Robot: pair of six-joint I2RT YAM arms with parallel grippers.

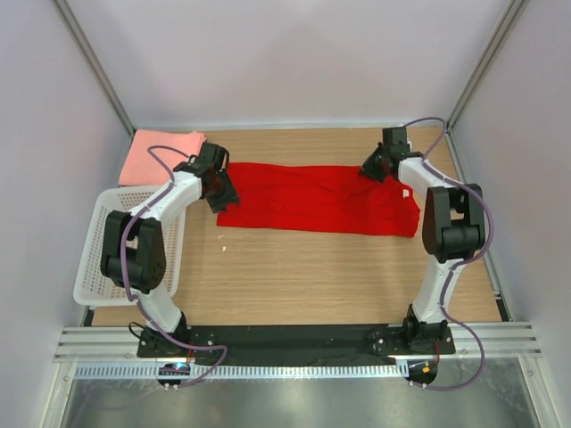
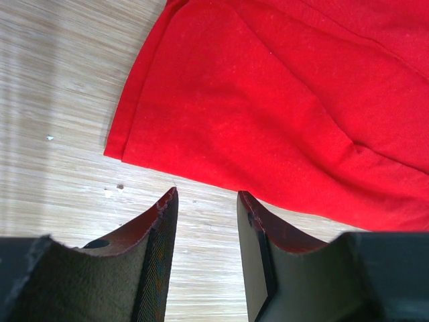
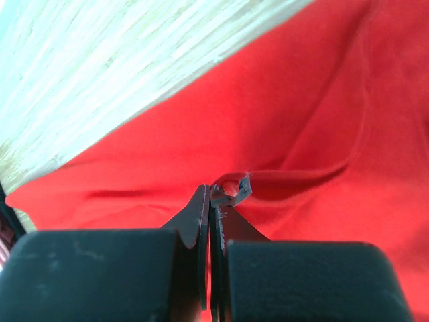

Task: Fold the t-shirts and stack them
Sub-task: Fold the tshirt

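Red t-shirt (image 1: 312,201) lies spread on desk (image 1: 294,267), btwn both tools. R tool (image 3: 213,191) clamped tight on a small pinch of it, prob. its far edge. L tool (image 2: 206,198) half-open, empty, shirt corner just ahead. Pink folded shirt (image 1: 165,153) beyond L tool.

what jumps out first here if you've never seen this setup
The bright red t-shirt laid in a long strip across the wooden table stands out first. The right gripper is shut on a pinch of its cloth at the right end; the left gripper hangs open beside its left end. A folded salmon-pink shirt lies in the far left corner, beyond a white basket.
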